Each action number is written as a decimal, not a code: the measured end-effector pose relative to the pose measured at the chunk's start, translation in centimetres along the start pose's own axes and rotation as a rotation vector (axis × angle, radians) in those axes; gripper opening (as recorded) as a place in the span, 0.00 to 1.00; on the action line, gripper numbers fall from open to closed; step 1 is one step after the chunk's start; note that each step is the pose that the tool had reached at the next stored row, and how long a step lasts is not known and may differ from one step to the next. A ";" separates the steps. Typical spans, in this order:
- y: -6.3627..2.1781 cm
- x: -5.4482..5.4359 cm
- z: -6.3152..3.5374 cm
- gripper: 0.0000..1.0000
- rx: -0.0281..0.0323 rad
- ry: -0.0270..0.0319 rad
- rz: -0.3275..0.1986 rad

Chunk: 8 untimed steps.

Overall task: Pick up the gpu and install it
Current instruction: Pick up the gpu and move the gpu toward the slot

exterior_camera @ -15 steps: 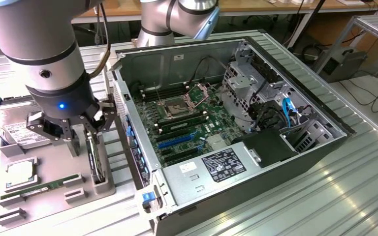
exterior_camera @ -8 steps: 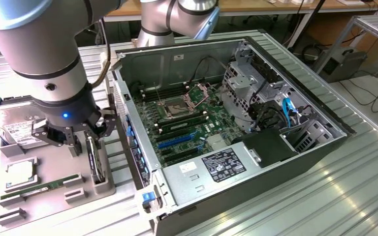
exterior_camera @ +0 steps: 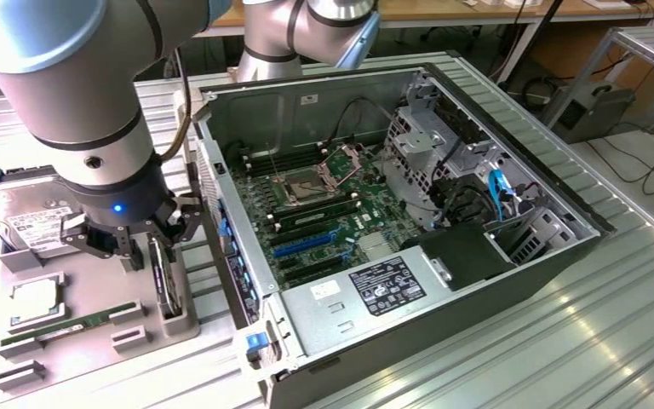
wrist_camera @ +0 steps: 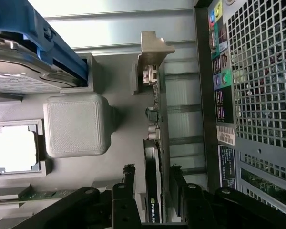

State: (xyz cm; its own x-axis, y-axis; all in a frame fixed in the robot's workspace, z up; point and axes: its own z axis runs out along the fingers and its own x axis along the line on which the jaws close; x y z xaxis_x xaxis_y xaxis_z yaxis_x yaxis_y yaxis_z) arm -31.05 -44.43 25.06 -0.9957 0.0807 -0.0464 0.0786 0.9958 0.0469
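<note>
Farthest from the open black metal computer case (exterior_camera: 304, 106), at the exterior view's left, a silver hard drive with a white label (exterior_camera: 20, 217) stands on its edge in a matte grey moulded plastic holder tray (exterior_camera: 100, 294). On the same tray, a square silver processor chip (exterior_camera: 34, 296) sits in a shallow pocket. A slim green memory stick (exterior_camera: 71, 326) lies in a long slot beside it.

Nearer the case, the robot's black gripper (exterior_camera: 146, 256) hangs straight down from a thick grey arm over the tray's case-side edge. Beneath it is the gpu (exterior_camera: 166, 290), a thin dark rectangular circuit card. It stands on its long edge in a narrow slot of the tray, just beside the case's outer wall.

In the wrist view the gripper (wrist_camera: 151, 171) is released. Its black fingers (wrist_camera: 129, 176) straddle the gpu (wrist_camera: 157, 119), and a gap shows between one finger and the card. The card's pale metal bracket (wrist_camera: 152, 52) caps the end farthest from the fingers. There is little room here, with the case's perforated rear grille (wrist_camera: 262, 71) close on one side and a rounded grey block (wrist_camera: 76, 124) on the other.

The case lies on its side with the top open, showing a green motherboard (exterior_camera: 327, 221) and a silver boxy power supply (exterior_camera: 390, 285). Beyond the case, at the exterior view's right, runs the ribbed shiny metal table (exterior_camera: 599, 324).
</note>
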 end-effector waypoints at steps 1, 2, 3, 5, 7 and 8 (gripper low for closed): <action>0.02 0.0 0.12 0.42 -0.0014 0.0002 0.000; 0.02 0.0 0.23 0.42 -0.0038 0.0003 0.000; 0.02 0.0 0.35 0.42 -0.0084 0.0008 0.001; 0.01 0.0 0.49 0.42 -0.0265 0.0016 0.001; 0.02 0.0 0.55 0.42 -0.0313 0.0019 0.002; 0.01 0.0 0.57 0.42 -0.0314 0.0019 0.002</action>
State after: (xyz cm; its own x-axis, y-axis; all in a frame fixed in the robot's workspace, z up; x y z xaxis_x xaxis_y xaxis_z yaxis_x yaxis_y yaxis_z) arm -31.06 -44.39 24.49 -0.9956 0.0823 -0.0444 0.0787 0.9938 0.0782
